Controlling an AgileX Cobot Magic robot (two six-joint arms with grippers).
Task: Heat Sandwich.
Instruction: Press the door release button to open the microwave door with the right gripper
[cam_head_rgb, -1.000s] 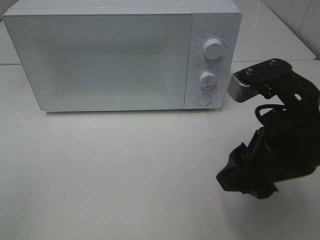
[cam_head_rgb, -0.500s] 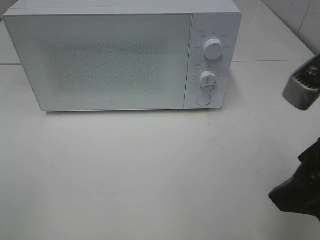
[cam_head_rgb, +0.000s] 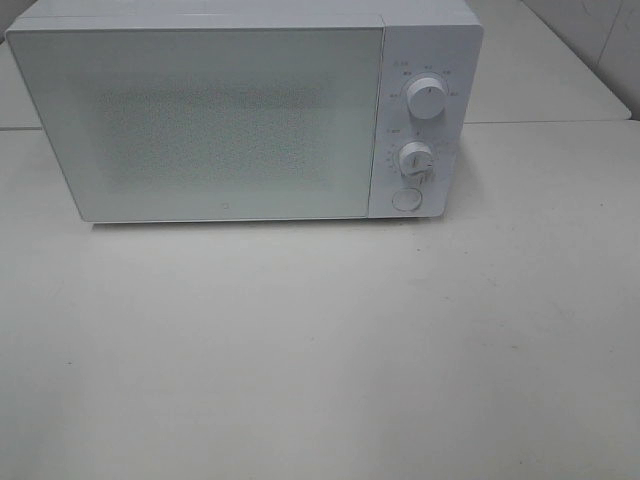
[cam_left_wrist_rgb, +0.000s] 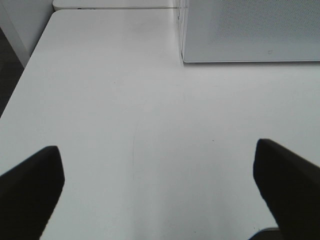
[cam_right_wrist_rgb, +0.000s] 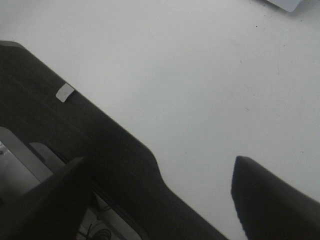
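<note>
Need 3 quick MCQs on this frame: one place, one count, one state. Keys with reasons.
1. In the high view, the microwave's control panel sits where relative to the door?
A left
B right
C above

2. How many round knobs on the panel?
A one
B two
C four

3. The door is:
A shut
B ajar
C wide open

B: the panel lies right of the door.
B: one knob above another, with a flat button below.
A: the door sits flush with the front.
</note>
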